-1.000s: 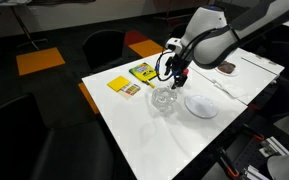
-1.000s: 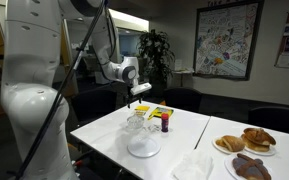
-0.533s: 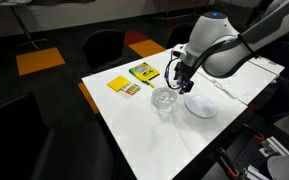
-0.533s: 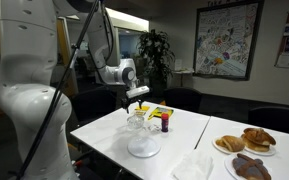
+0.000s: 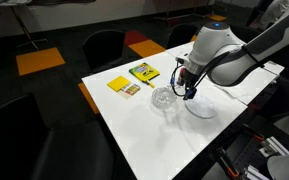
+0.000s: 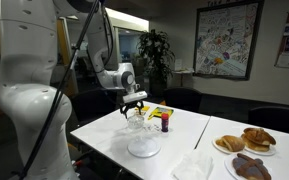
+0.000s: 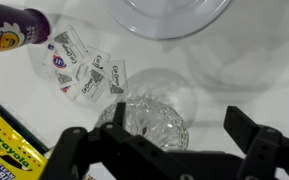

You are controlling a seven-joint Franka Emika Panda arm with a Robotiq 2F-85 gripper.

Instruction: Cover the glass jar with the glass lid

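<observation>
The glass jar (image 7: 149, 125), a small cut-glass bowl, stands on the white table (image 5: 144, 135). It shows in both exterior views (image 5: 164, 100) (image 6: 136, 122). My gripper (image 7: 174, 112) is open and empty, hanging low just above the jar, with the jar by its left finger. The gripper also shows in both exterior views (image 5: 187, 86) (image 6: 134, 103). A faint clear round outline (image 7: 179, 88) lies against the jar; I cannot tell whether it is the glass lid. A wider whitish round dish (image 7: 174, 15) sits just beyond the jar.
A red-capped bottle (image 7: 14, 25), small paper packets (image 7: 84, 68) and a crayon box (image 7: 9, 140) lie near the jar. A yellow packet (image 5: 122, 86) lies further off. Plates of pastries (image 6: 242, 142) and a napkin (image 6: 194, 165) are at one end of the table.
The gripper has come down and shifted towards the jar and dish. The jar and dish have not moved.
</observation>
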